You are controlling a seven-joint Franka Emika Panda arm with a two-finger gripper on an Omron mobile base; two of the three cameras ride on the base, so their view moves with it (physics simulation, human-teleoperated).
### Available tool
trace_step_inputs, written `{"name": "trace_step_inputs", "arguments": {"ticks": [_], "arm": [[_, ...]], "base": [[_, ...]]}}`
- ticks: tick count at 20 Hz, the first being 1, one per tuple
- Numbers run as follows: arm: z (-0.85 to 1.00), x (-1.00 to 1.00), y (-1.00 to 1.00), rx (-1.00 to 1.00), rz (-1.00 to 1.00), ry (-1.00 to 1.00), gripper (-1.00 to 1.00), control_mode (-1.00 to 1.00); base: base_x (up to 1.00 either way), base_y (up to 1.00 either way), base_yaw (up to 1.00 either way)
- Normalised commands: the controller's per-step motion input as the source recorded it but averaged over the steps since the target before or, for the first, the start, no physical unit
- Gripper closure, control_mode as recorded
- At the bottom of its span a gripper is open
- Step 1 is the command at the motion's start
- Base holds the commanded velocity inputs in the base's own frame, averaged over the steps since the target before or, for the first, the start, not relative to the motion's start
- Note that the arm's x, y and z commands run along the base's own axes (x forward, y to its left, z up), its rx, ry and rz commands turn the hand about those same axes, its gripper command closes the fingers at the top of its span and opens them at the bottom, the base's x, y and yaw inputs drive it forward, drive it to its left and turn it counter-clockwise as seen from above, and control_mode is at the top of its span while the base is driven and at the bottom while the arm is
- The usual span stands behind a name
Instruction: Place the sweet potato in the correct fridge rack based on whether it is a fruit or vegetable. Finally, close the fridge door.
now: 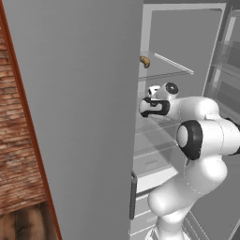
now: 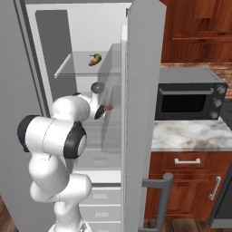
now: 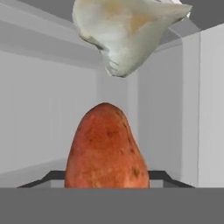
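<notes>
Here, orange-red sweet potato (image 3: 106, 148), mottled skin, tapered tip, pinched betw. jaws; white bulb (image 3: 124, 30) beyond

Glossy white arm (image 1: 201, 140), rounded bulbous links, black bands at joints, round dark cap near wrist.

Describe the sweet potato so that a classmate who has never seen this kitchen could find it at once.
Start at the open fridge beside the counter with the black oven. Follow the white arm inside to its gripper, below the top glass shelf. The sweet potato sits in that gripper: orange-red and oblong, unlike the yellowish-brown curved item above or the white bulb.
</notes>
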Motion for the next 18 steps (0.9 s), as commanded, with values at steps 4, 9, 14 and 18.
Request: {"name": "trace_step_inputs", "arguments": {"ticks": [4,9,14,18], "arm": [[-0.39,-0.16,0.04,-0.17,0.00,-0.29,-1.00,-1.00],[0.04,-0.18,0.18,-0.12,0.00,-0.21,-1.00,-1.00],[0.29,-0.76,0.00,-0.07,0.00,-0.05,-1.00,-1.00],[0.69,-1.00,0.00,-0.04,0.00,-0.24,-1.00,-1.00]], "base": [[0.00,0.00,0.00],[0.00,0.00,0.00],[0.00,0.00,0.00],[0.00,0.00,0.00]]}}
